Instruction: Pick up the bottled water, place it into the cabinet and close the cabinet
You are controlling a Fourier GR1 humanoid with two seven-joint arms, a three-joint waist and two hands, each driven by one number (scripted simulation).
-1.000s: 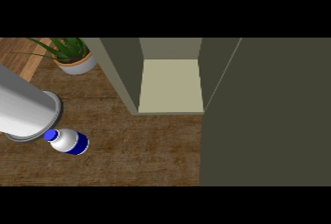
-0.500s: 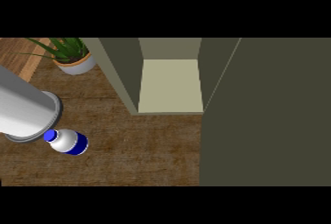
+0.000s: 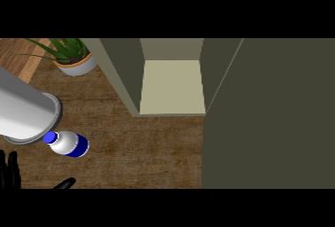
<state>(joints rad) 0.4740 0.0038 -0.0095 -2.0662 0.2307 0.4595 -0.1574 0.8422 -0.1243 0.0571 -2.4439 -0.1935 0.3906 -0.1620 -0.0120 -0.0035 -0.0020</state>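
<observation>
Left hand [image 3: 9, 174] lower-left, fingers straight, holds 0, bottled water [image 3: 68, 144] white w/ blue cap & band

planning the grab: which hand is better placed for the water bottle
Left, probably. The left hand shows at the lower left edge, just below the bottled water; the right hand is not in view.

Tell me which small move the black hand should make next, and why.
Probably the left hand should move forward to the white plastic water bottle with blue cap and band and curl round it. The hand is open, at the view's lower left, apart from the bottle. The bottle rests on the brown wooden counter, and the olive-green cabinet stands open.
</observation>
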